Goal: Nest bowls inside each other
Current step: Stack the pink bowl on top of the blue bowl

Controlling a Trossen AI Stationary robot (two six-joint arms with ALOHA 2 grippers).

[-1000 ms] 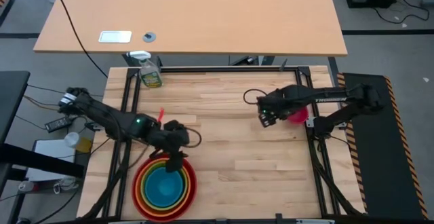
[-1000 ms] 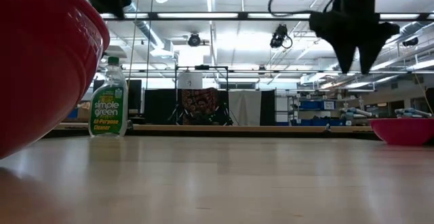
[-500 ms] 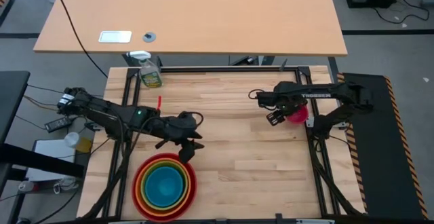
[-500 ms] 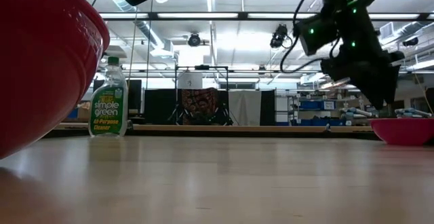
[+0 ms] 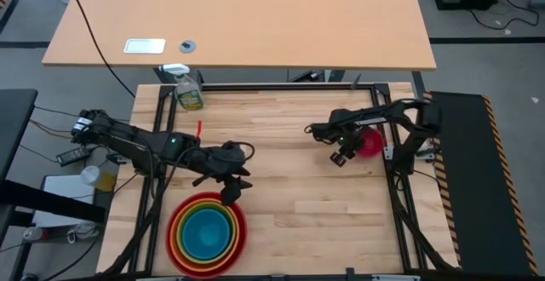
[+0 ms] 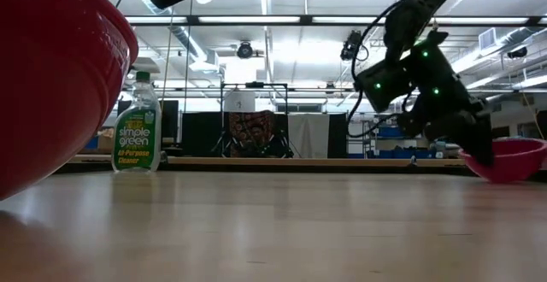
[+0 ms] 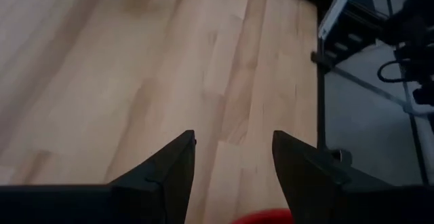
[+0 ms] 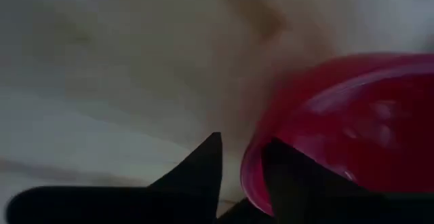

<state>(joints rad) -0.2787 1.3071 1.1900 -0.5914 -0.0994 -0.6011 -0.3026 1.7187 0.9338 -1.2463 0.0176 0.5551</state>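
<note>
Right claw (image 5: 345,155) sits at the near rim of the pink bowl (image 5: 370,142), one finger (image 8: 203,173) outside the wall and the other at or just inside the rim; jaws look narrowed around that rim, but I can't tell if the grip is actually seated. In the low view the bowl is tipped, so the claw is at least loading its edge. Step in hand, as I read it: picking up the smallest bowl, the last one left out of the stack. Left claw (image 5: 231,191) hangs open and empty, fingers (image 7: 163,176) spread over bare wood, just beside the far rim of the nested stack (image 5: 206,232): red (image 5: 240,240) outermost, then orange, lime green, blue (image 5: 204,234) in the centre. Next move likely needs a firm pinch on the thin rim, a lift clear of the desk (image 5: 289,187), then a carry across to the blue bowl and a centred drop. Risks: smooth plastic slipping out of a rim grip, and the left arm parked close to the stack, so it may crowd the approach. Spray bottle (image 5: 187,92) stands at the far corner of the desk, well apart from both claws and off the carry path. Frame rails run along the desk edge right behind the pink bowl.
</note>
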